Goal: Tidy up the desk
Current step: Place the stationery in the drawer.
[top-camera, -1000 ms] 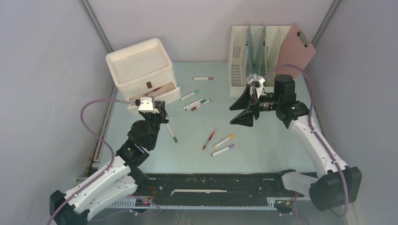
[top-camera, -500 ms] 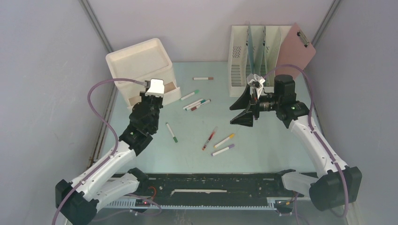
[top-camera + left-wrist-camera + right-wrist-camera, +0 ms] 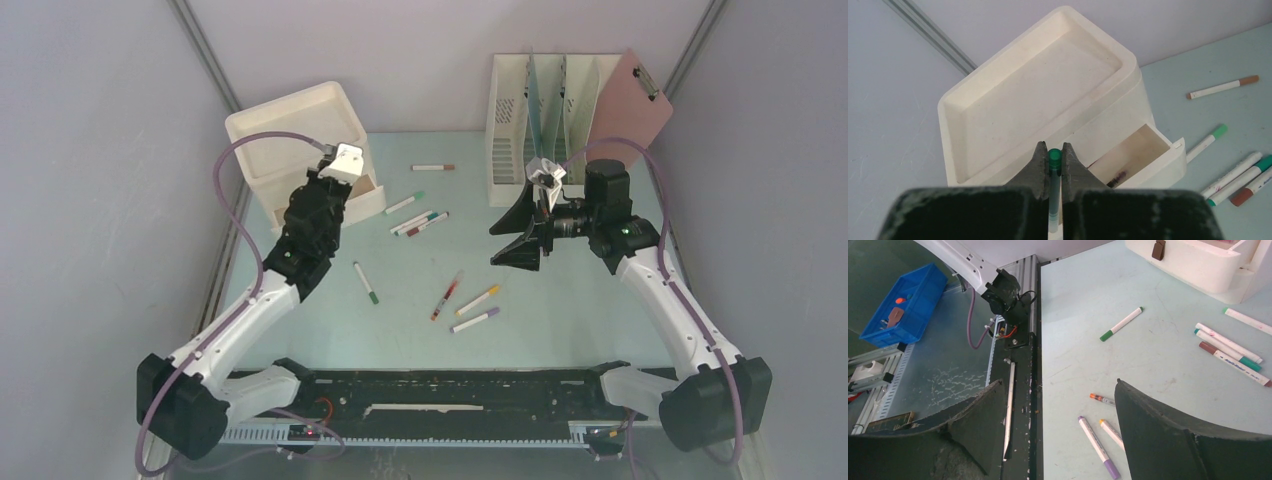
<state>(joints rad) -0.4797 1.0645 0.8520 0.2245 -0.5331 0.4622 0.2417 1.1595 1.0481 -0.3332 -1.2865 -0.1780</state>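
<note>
The pale mint-green desk (image 3: 570, 300) holds several loose markers: a green-capped one (image 3: 366, 282), an orange, a yellow and a purple one (image 3: 475, 320) near the middle, and a cluster (image 3: 420, 222) by the drawer unit. My left gripper (image 3: 1054, 151) is shut on a green-capped marker (image 3: 1054, 172), held above the cream drawer unit (image 3: 1048, 90), just left of its open drawer (image 3: 1135, 152). In the top view the left gripper (image 3: 322, 200) hangs over the unit's front. My right gripper (image 3: 515, 235) hovers open and empty above the desk's right half, and the wrist view shows the right gripper (image 3: 1058, 384) wide apart.
A cream slotted file rack (image 3: 540, 110) stands at the back with a pink clipboard (image 3: 630, 105) leaning beside it. A brown-capped marker (image 3: 433, 167) lies near the back. A black slotted rail (image 3: 450, 390) runs along the front edge. A dark marker (image 3: 1118, 176) lies inside the drawer.
My left arm has moved a little up and back above the drawer unit, carrying the green-capped marker. The right arm has not moved.
</note>
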